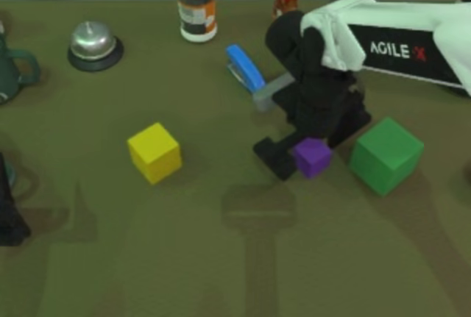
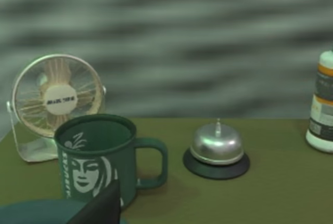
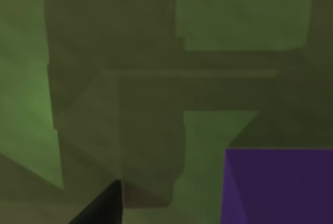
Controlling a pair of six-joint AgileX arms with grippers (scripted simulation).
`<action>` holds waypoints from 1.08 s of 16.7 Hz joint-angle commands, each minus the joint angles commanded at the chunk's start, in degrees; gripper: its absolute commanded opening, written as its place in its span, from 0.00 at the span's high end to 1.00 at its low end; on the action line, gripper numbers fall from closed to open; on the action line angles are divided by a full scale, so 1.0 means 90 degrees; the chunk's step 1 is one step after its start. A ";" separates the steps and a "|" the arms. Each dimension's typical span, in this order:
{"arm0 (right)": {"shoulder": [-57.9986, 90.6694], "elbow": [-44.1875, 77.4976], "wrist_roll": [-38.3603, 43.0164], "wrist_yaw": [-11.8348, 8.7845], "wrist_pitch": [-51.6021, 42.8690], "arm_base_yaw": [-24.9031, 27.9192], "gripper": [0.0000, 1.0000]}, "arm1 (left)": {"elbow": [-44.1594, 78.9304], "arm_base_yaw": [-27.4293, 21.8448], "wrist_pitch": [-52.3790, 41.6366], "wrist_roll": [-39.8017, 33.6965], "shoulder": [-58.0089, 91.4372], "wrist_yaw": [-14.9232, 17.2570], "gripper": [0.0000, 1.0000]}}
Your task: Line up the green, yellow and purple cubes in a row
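Purple cube sits between my right gripper's spread fingers (rigid, light, I'd judge); I'd pinch opposite flat faces.

Yellow cube, purple cube, green cube, olive table

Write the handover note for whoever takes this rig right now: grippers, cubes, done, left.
Right gripper: low at the small matte purple cube, fingers around it; grip unconfirmed.
Left arm: parked at the table's left edge.
Large bright green cube: just right of the purple one, small gap.
Mid-sized yellow cube: alone, well to the left.
Done: green and purple nearly side by side.
Left: bring the yellow cube into the row.
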 joint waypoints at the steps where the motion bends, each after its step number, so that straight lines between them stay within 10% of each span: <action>1: 0.0000 0.0000 0.0000 0.0000 0.0000 0.0000 0.15 | 0.0000 0.0000 0.0000 0.0000 0.0000 0.0000 0.00; 12: 0.0000 0.0000 0.0000 0.0000 0.0000 0.0000 0.98 | 0.0000 0.0000 0.0000 0.0000 0.0000 0.0000 0.00; 18: 0.0000 0.0000 0.0000 0.0000 0.0000 0.0000 1.00 | 0.0000 0.0000 0.0000 0.0000 0.0000 0.0000 0.00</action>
